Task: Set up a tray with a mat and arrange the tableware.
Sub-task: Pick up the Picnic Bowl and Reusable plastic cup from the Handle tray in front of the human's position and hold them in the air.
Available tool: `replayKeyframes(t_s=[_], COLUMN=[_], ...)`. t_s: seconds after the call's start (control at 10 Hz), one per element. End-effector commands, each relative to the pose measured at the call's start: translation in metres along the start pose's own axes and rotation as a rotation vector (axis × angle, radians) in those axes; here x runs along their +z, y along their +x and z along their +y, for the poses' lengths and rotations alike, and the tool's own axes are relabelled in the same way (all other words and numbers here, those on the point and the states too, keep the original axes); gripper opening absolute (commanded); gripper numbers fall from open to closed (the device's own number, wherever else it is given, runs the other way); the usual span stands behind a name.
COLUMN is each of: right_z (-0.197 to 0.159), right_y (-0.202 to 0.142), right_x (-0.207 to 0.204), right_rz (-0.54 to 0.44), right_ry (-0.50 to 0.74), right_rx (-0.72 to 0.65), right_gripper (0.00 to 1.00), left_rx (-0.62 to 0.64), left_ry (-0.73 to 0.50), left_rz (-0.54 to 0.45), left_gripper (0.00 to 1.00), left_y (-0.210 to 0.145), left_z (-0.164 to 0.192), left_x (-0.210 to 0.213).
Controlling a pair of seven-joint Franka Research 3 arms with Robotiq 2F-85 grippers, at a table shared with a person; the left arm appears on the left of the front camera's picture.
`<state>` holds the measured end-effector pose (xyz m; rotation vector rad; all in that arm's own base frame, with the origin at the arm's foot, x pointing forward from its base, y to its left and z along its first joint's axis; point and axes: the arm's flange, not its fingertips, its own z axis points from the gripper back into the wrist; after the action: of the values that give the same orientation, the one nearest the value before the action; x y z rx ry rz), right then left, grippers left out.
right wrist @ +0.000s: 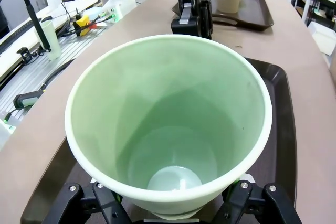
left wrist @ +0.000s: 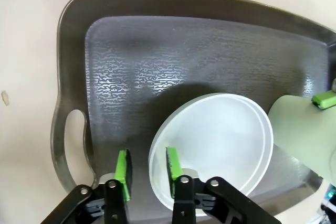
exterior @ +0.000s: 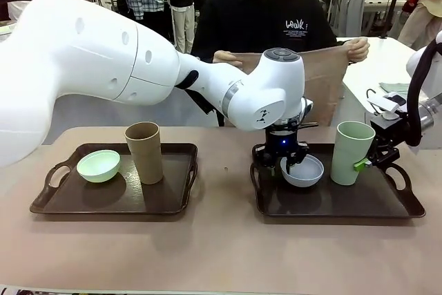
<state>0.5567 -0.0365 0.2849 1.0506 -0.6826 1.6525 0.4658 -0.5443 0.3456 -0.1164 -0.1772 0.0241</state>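
Lower right of the front view: a dark brown plastic tray with handles (exterior: 359, 202) is set on the tan desk (exterior: 221, 250). On it the pale bluish white round bowl (exterior: 307, 172) is pinched at its rim by the left pincer (exterior: 291, 162). In the left wrist view one green pad is placed inside the rim and one outside, clamped on the wall. This rim grip is judged to be for lifting the bowl off the tray.

Just right of it the tall pale green handleless cup (exterior: 351, 151) is stood upright on the same tray. The right pincer (exterior: 364, 163) is brought in from the side, with a finger at either side of the cup. Whether the cup is squeezed cannot be told.

Top centre: a tan flat mat (exterior: 324, 77) is held up by the person, one hand (exterior: 358, 49) at its right corner. It is probably kept there until the tray is cleared.

Lower left: the mint green round bowl (exterior: 98, 165) and the tan brown tall cup (exterior: 144, 151) are parked on a second dark tray (exterior: 166, 198), untouched.
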Motion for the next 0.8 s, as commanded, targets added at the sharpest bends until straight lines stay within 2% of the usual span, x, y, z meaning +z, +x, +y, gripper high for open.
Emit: replayKeyframes(t_s=[0.0,0.1,0.2,0.3,0.5,0.6,0.7], right_z=[-0.004,-0.004,-0.004,-0.002,-0.003,-0.002,0.002], right_y=[-0.001,-0.001,-0.002,-0.002,-0.003,-0.003,0.002], right_x=[-0.004,-0.004,-0.003,-0.002,-0.003,-0.003,0.000], right_rz=[-0.024,-0.021,-0.022,-0.025,-0.030,-0.017,-0.033], right_ry=[-0.006,-0.006,-0.010,-0.012,-0.011,-0.020,-0.026], right_rx=[0.013,0.014,0.013,0.014,0.018,0.030,0.043], right_gripper=[0.24,0.00,0.24,0.00,0.00,0.24,0.24], left_rx=[-0.005,-0.010,-0.012,-0.015,-0.010,0.004,0.017], left_ry=[-0.010,-0.009,-0.008,-0.008,-0.003,-0.009,-0.021], left_rz=[0.000,0.001,0.002,0.005,0.005,0.000,0.011], left_gripper=[0.00,0.00,0.00,0.00,0.00,0.00,0.00], left_y=[0.002,0.002,0.002,0.002,0.002,0.002,0.002], left_z=[0.001,0.002,0.002,0.003,0.005,0.006,0.008], left_x=[0.003,0.004,0.004,0.004,0.004,0.006,0.014])
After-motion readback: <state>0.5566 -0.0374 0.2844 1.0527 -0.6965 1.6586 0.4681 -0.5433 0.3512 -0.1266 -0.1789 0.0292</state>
